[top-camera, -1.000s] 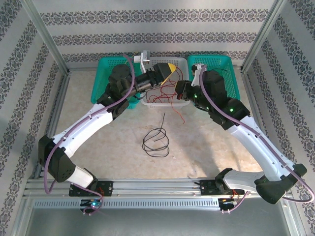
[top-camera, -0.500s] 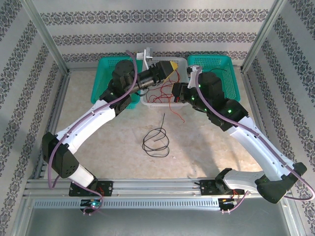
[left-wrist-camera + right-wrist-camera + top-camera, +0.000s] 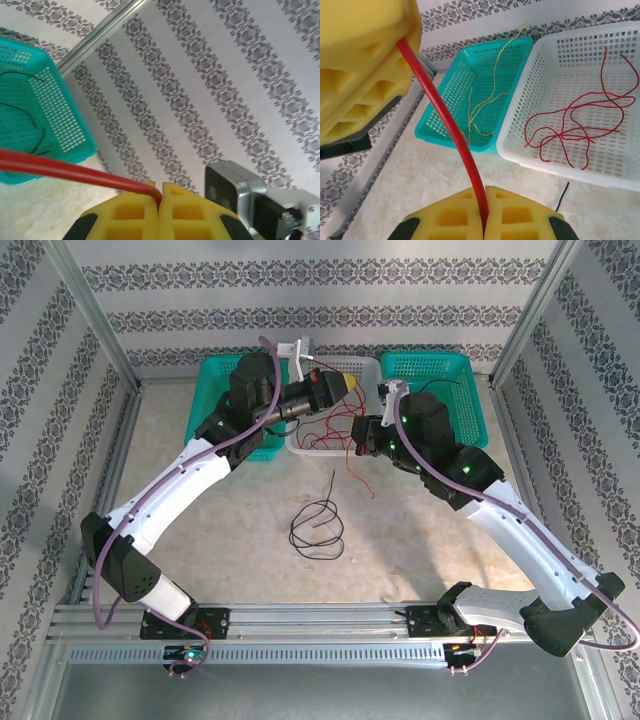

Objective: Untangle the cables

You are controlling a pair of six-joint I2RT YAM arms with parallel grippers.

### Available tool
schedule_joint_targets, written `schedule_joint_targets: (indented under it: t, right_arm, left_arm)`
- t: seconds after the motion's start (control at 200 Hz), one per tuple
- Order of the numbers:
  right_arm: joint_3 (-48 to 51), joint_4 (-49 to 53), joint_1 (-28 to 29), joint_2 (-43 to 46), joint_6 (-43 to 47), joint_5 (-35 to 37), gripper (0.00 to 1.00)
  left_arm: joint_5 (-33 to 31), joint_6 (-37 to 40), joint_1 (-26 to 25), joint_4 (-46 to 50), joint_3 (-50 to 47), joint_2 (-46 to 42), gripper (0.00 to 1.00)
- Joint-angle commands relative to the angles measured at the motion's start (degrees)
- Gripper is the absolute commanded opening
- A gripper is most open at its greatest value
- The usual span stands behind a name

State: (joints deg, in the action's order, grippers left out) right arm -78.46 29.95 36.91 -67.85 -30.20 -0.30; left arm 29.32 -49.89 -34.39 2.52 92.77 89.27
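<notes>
My left pincer (image 3: pixel 160 194) and right pincer (image 3: pixel 484 196) are both clamped shut on one red cable (image 3: pixel 446 119), stretched between them above the white basket (image 3: pixel 522 95) at the desk's (image 3: pixel 420 550) far edge. Looks like I'm sorting red. Next: lower, release into the basket. Black cable (image 3: pixel 329 487) lies mid-desk.

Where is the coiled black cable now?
In the top view, the black cable lies coiled at the middle of the table, nearer than the white basket.

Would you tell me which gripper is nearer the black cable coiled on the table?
Right: the right gripper is beyond the black cable; the left gripper is farther back.
</notes>
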Motion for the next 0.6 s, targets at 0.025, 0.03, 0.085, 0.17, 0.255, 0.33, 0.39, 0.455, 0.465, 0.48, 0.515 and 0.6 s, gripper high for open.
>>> schedule_joint_targets:
  t: [0.025, 0.03, 0.085, 0.17, 0.255, 0.33, 0.39, 0.455, 0.465, 0.48, 0.515, 0.6]
  right_arm:
    - [0.67, 2.85, 0.45, 2.51, 2.54, 3.88, 0.00]
    - [0.67, 2.93, 0.45, 2.58, 2.61, 3.97, 0.00]
    - [0.67, 3.55, 0.08, 3.17, 3.14, 4.59, 0.00]
    - [0.50, 4.06, -0.58, 3.93, 3.48, 4.79, 0.00]
    - [0.32, 3.89, -1.00, 4.39, 3.56, 4.82, 0.00]
    - [0.02, 3.54, -1.08, 4.21, 3.56, 4.15, 0.00]
    - [-0.33, 3.53, -1.05, 3.64, 3.48, 3.63, 0.00]
    - [-0.56, 3.53, -0.97, 2.86, 3.19, 3.18, 0.00]
    - [-0.56, 3.47, -0.96, 2.78, 3.14, 3.17, 0.00]
    - [-0.56, 3.40, -0.97, 2.69, 3.08, 3.06, 0.00]
    - [-0.56, 3.27, -0.97, 2.42, 2.82, 3.10, 0.00]
    - [-0.64, 3.00, -0.97, 1.98, 2.44, 3.32, 0.00]
  left_arm:
    - [-7.49, 15.78, -0.01, 16.53, 5.33, 0.29, 0.00]
    - [-7.86, 16.31, -0.04, 17.07, 5.54, 0.29, 0.00]
    - [-12.35, 22.42, -0.53, 22.85, 7.62, 0.33, 0.00]
    - [-15.06, 29.58, -1.15, 27.12, 8.98, 0.37, 0.00]
    - [-14.77, 34.81, -2.12, 30.22, 10.13, 0.68, 0.00]
    - [-13.23, 37.49, -2.95, 32.38, 11.15, 1.20, 0.00]
    - [-10.99, 37.55, -3.08, 32.18, 11.12, 1.25, 0.00]
    - [-9.90, 37.11, -3.14, 31.98, 11.49, 1.34, 0.00]
    - [-9.92, 37.07, -3.14, 31.94, 11.58, 1.34, 0.00]
    - [-10.14, 36.94, -3.14, 31.89, 11.74, 1.34, 0.00]
    - [-10.72, 36.73, -3.14, 31.69, 12.05, 1.34, 0.00]
    - [-12.79, 35.97, -3.05, 30.53, 13.43, 1.26, 0.00]
